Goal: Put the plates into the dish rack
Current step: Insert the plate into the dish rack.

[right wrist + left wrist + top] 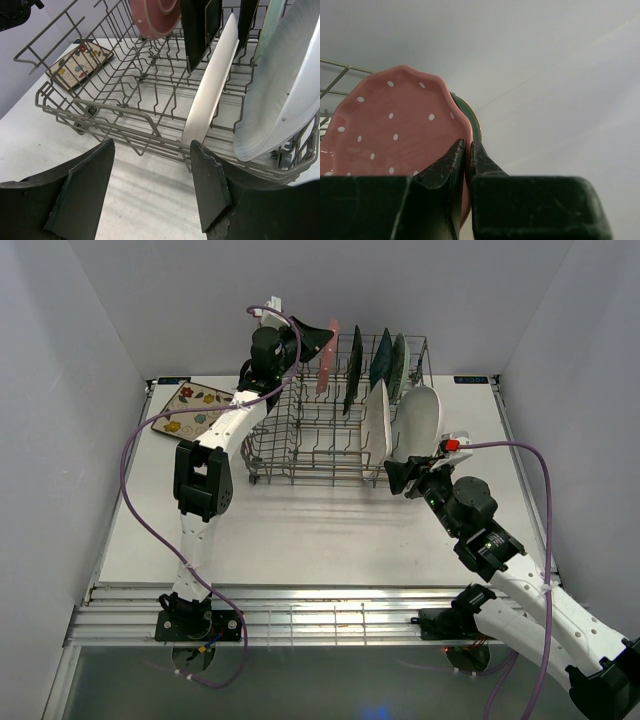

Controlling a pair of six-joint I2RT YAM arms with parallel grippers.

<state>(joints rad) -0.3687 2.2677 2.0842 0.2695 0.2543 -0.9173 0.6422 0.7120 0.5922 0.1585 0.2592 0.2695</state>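
Observation:
The grey wire dish rack [300, 443] stands at the table's far middle. My left gripper [318, 341] [466, 142] is shut on the rim of the pink dotted plate [327, 356] [390, 125], holding it upright over the rack's back left. To its right a dark plate [353, 365], a teal plate [381, 358] and a mint-green plate [399, 362] stand in the rack. A white rectangular plate [376, 420] and a white oval plate [418, 418] stand nearer. The cream floral plate [192, 408] lies flat on the table left of the rack. My right gripper [400, 477] [151, 142] stands open, holding nothing, by the rack's near right corner.
White walls close in the table on the left, back and right. The rack's left half holds bare tines [145, 75]. A purple cable [135, 440] loops beside the left arm. The table's metal front rail [320, 625] runs between the arm bases.

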